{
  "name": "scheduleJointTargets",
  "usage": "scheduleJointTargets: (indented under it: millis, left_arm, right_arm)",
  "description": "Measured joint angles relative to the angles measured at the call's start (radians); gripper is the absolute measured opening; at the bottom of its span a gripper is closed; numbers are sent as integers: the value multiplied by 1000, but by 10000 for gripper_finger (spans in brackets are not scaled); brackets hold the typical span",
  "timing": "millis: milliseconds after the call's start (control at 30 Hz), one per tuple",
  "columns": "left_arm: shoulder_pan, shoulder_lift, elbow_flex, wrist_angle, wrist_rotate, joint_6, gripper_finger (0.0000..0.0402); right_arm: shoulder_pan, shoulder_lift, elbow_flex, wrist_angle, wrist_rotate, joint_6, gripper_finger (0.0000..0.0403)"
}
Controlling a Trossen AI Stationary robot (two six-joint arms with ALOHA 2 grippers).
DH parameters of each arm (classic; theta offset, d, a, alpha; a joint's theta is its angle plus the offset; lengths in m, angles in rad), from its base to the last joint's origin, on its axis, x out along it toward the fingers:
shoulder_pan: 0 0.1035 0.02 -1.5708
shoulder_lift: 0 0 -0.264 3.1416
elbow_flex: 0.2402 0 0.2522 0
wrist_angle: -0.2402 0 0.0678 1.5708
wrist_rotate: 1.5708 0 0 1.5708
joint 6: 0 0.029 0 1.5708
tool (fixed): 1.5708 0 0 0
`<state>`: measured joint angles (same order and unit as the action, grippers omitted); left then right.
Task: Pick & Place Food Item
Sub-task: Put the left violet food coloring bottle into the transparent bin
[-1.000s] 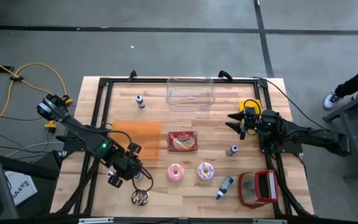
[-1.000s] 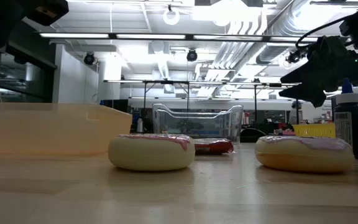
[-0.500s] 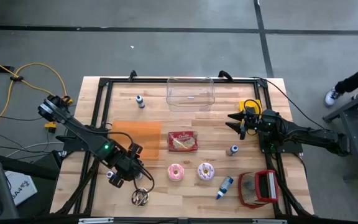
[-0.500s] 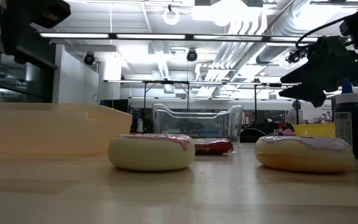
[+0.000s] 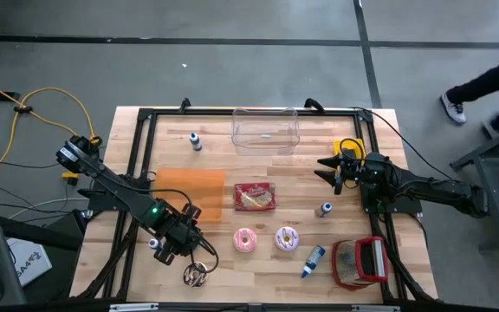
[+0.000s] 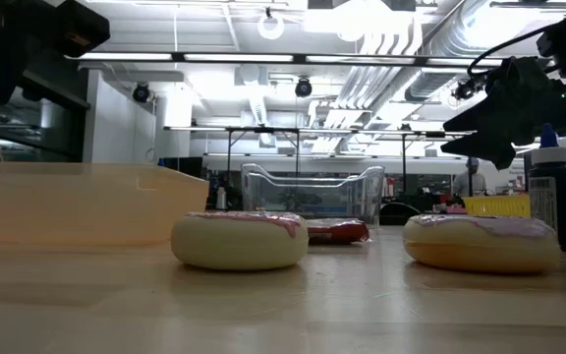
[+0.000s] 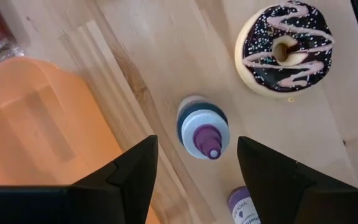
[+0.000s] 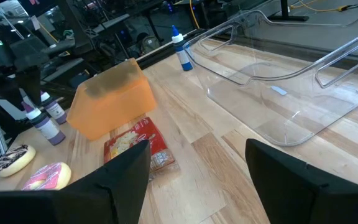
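Left hand is released, jaws wide, directly above a purple-capped bottle on the tabletop. The chocolate donut lies nearby. Shift to centre over the donut, then descend vertically. Right hand waits, also released, near the bin.

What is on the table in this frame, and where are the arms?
Clear bin: one, transparent, far edge, centre.
Orange box: one, left of centre.
Snack packet: one, red, beside the box.
Doughnuts: two pink, near centre; one chocolate, near left arm.
Small bottles: five, blue or purple caps, scattered.
Red container: one, near right corner.
Yellow item: one, by right arm.
Left pincer: open, over a purple bottle.
Right pincer: open, waiting at right.
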<state>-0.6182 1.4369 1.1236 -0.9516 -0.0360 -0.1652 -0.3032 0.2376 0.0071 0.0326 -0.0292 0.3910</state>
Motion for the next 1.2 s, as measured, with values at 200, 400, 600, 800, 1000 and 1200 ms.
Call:
scheduleJointTargets:
  millis: [200, 400, 600, 800, 1000, 1200]
  left_arm:
    - [-16, 43, -2, 14, 24, -15, 214]
    - [-36, 47, -2, 24, 7, -16, 214]
    - [-35, 50, -2, 25, -9, -19, 214]
    - [-35, 70, -2, 32, -19, -15, 214]
    - [-35, 73, -2, 40, -16, -15, 214]
    - [-35, 73, -2, 40, -14, -15, 204]
  right_arm:
    - [0, 0, 0, 0, 0, 0, 250]
    - [0, 0, 0, 0, 0, 0, 250]
    - [0, 0, 0, 0, 0, 0, 250]
    - [0, 0, 0, 0, 0, 0, 250]
    - [0, 0, 0, 0, 0, 0, 250]
    - [0, 0, 0, 0, 0, 0, 250]
